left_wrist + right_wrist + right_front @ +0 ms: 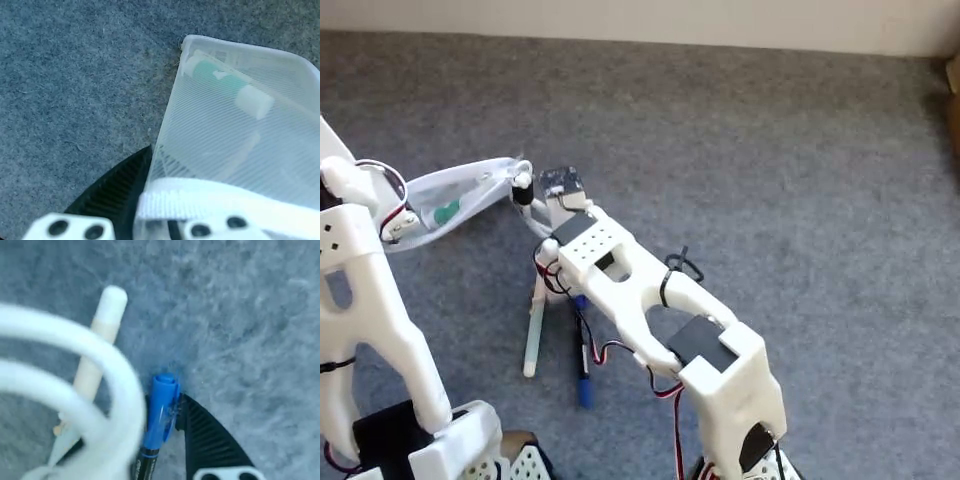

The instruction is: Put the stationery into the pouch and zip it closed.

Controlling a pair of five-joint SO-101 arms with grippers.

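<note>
The translucent white pouch (455, 200) hangs in my left gripper (395, 228), which is shut on its near edge. Through the pouch (240, 130) I see a green and white item (227, 85) lying inside. A white pen (533, 335) and a blue-capped black pen (583, 365) lie side by side on the grey carpet. My right gripper (545, 268) is low over the far ends of the pens, just off the pouch's free end. In the right wrist view the blue pen (160, 410) sits right at the right gripper (150, 450), with the white pen (95, 360) beside it.
Grey carpet (790, 160) stretches open to the right and back. The right arm's white body (650, 300) crosses above the pens, and loose wires (595, 345) hang from it. A pale wall edge (720, 25) runs along the back.
</note>
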